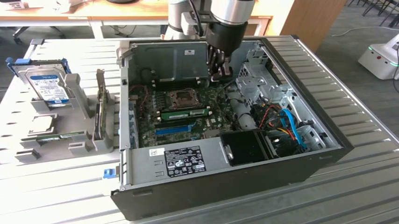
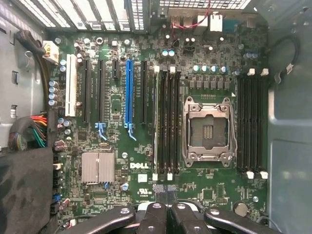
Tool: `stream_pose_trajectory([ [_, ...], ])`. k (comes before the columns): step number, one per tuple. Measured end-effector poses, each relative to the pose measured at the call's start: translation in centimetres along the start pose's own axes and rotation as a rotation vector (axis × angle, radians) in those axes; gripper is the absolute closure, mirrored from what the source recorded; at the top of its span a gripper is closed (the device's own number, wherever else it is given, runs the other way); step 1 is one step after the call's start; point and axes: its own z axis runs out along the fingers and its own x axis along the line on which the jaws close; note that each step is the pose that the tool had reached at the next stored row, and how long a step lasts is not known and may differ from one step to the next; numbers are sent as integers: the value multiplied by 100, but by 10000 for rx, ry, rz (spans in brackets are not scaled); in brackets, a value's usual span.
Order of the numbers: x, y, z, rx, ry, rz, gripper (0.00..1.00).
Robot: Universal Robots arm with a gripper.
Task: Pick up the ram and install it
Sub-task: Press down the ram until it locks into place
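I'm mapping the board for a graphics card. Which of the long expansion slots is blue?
The blue slot, standing between two black slots; the others are black, apart from one white slot.

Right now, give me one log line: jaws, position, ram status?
jaws shut, nothing visibly held | above motherboard | one ram in slot beside CPU socket

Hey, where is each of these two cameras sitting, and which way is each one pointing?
Exterior view: raised beside the table, looking down slantwise into the open computer case; the arm and its shut gripper hang over it.
Wrist view: on the wrist, looking straight down at the motherboard; the gripper shows.
Shared: the CPU socket and the blue slot.
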Motion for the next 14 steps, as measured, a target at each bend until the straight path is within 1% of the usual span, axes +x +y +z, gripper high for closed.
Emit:
stream_pose_trajectory([
  [7, 4, -3, 100, 47, 30, 1, 89],
  [12, 5, -5, 166, 77, 69, 1, 89],
  [14, 7, -5, 196, 103, 82, 4, 89],
])
